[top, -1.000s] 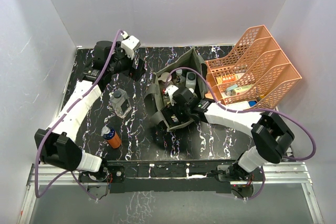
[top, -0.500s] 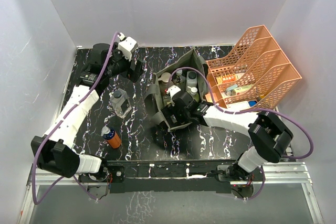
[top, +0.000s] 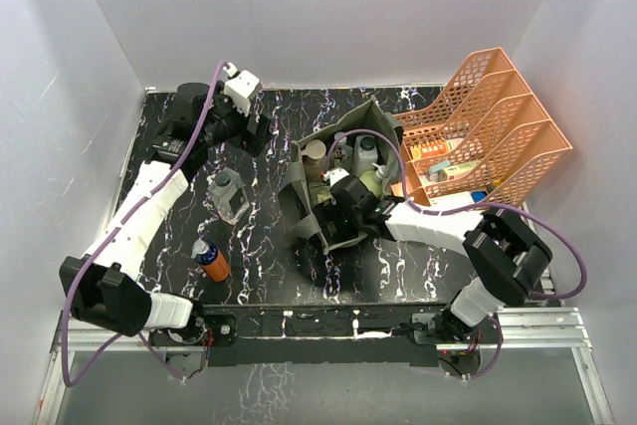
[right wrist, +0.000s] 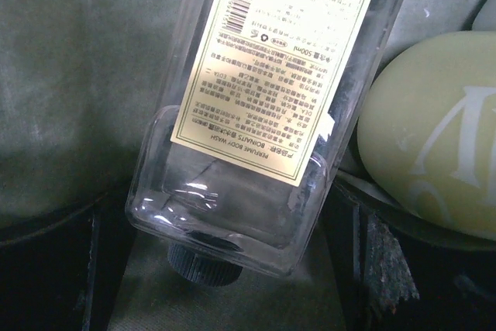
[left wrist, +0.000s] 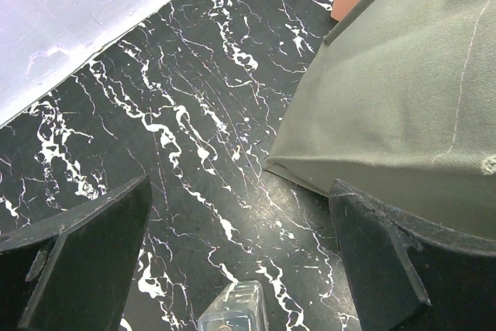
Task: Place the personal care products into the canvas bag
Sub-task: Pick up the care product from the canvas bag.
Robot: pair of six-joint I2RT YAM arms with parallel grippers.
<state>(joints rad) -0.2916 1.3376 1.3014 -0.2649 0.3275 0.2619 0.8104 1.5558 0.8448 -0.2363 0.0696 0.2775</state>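
Note:
The olive canvas bag (top: 307,171) stands mid-table, tilted, with several bottles inside: a tan one with a beige cap (top: 316,149), a clear one (top: 366,151) and a pale yellow one (top: 374,181). My right gripper (top: 336,218) is at the bag's near side, open. In the right wrist view a clear labelled bottle (right wrist: 256,75) rests cap down on the bag fabric (right wrist: 70,75) between my jaws (right wrist: 221,207), with dark gaps on both sides, and the pale yellow bottle (right wrist: 434,160) is beside it. My left gripper (top: 257,134) (left wrist: 240,191) is open and empty over the table left of the bag (left wrist: 403,106). A clear bottle with a black cap (top: 227,194) (left wrist: 232,314) and an orange bottle (top: 211,261) sit on the table at the left.
The orange lattice tray organizer (top: 483,131) with small items stands at the back right, close to the bag. White walls close in the back and both sides. The table is black marble-patterned (top: 249,246).
My right gripper has moved a little down into the bag, and the bag has tilted and shifted with it. My left gripper has stayed almost still.

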